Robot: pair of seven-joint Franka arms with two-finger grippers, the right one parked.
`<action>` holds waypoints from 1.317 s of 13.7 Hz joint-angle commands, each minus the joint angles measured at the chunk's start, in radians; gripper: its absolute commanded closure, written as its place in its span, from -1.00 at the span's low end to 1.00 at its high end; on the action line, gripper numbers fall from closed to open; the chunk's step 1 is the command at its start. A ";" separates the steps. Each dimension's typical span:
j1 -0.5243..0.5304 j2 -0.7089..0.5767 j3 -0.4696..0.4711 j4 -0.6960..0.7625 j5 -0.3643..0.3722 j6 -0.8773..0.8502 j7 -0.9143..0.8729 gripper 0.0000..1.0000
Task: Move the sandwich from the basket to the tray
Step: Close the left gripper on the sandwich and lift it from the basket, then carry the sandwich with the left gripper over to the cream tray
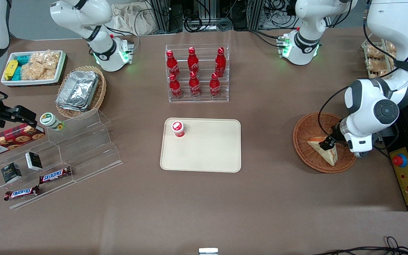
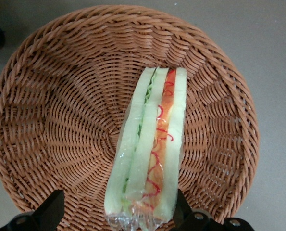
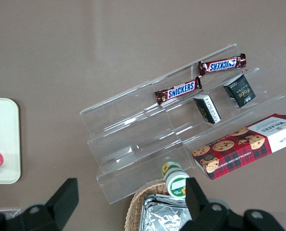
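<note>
The sandwich point(image 1: 326, 151) lies in the round reddish-brown wicker basket point(image 1: 305, 125) toward the working arm's end of the table. In the left wrist view the sandwich point(image 2: 150, 154) stands on edge in the basket point(image 2: 61, 120), its green and orange-red layers facing the camera. My left gripper point(image 1: 329, 143) is down in the basket with its jaws open on either side of the sandwich's end point(image 2: 117, 204). One finger point(image 2: 180, 206) is next to the bread, the other finger point(image 2: 53, 204) stands well apart. The beige tray point(image 1: 207, 148) lies mid-table.
A red-capped cup point(image 1: 177, 128) stands on the tray's corner. A clear rack of red cola bottles point(image 1: 196, 72) is farther from the camera than the tray. An acrylic stepped shelf with snacks point(image 1: 66, 152) lies toward the parked arm's end. A control box point(image 1: 407, 177) sits beside the basket.
</note>
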 commanded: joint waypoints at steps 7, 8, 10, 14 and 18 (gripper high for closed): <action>0.002 0.061 -0.008 0.057 0.035 0.079 -0.099 1.00; 0.000 0.053 -0.011 0.069 0.035 0.070 -0.088 1.00; -0.004 0.042 -0.019 0.148 0.032 -0.017 -0.084 1.00; -0.006 0.052 -0.101 0.466 0.008 -0.461 0.088 1.00; -0.006 0.072 -0.187 0.741 -0.035 -0.740 0.302 1.00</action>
